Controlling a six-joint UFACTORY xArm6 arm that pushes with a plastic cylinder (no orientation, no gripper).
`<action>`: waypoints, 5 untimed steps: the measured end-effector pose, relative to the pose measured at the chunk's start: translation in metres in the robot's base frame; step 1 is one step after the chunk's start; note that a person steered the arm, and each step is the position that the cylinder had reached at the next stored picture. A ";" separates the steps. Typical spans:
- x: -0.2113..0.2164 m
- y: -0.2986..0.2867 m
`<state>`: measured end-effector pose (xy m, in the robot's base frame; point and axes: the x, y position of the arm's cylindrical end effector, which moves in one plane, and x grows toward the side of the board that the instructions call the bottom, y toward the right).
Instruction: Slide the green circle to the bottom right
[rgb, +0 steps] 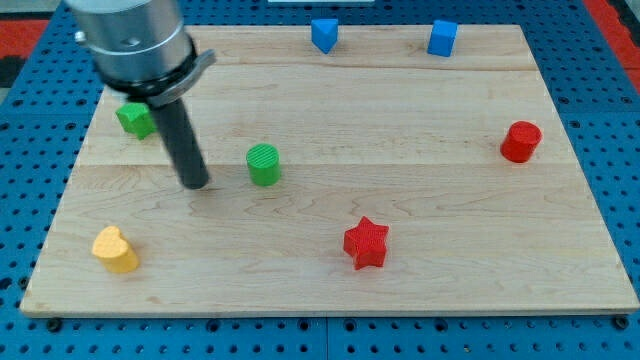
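Note:
The green circle (264, 164) is a short green cylinder standing on the wooden board (420, 270), left of the board's middle. My tip (196, 184) rests on the board just to the view's left of the green circle, a small gap apart from it. The dark rod rises from the tip up to the grey arm body at the view's top left.
A green block (134, 119) lies at the left, partly hidden behind the rod. A yellow heart (115, 249) is at the bottom left. A red star (366, 243) is at the bottom middle. A red cylinder (520, 141) is at the right. Two blue blocks (324, 34) (443, 38) are at the top.

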<state>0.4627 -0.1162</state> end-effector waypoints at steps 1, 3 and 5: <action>-0.005 0.087; -0.028 0.106; -0.087 0.144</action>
<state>0.3758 0.0275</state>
